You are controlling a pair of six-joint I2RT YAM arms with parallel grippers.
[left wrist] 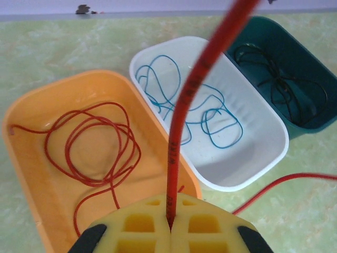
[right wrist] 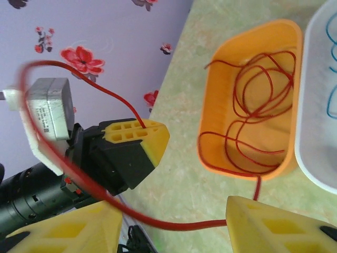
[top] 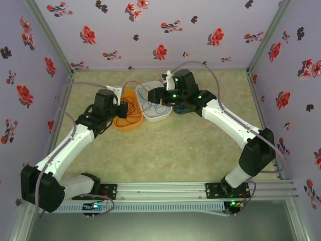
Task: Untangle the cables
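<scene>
My left gripper (left wrist: 169, 212) is shut on the red cable (left wrist: 187, 100), which rises straight up out of its yellow pads. More of this cable lies looped in the orange tray (left wrist: 31, 158) and a strand trails over the table at the right (left wrist: 284, 182). In the right wrist view the red cable (right wrist: 174, 227) sags across the gap of my open right gripper (right wrist: 174, 211), between its yellow fingers (right wrist: 274, 229). My left gripper (right wrist: 138, 129) holds the cable above the orange tray (right wrist: 210, 79). The blue cable (left wrist: 158, 79) lies in the white tray (left wrist: 253, 168), and the dark cable (left wrist: 279, 84) in the teal tray (left wrist: 316, 124).
From above, the orange tray (top: 131, 124), white tray (top: 153, 118) and teal tray (top: 181, 109) stand in a row at the back middle, with the left gripper (top: 124, 108) and right gripper (top: 154, 95) over them. Flowered walls enclose the table (top: 165, 155) on three sides.
</scene>
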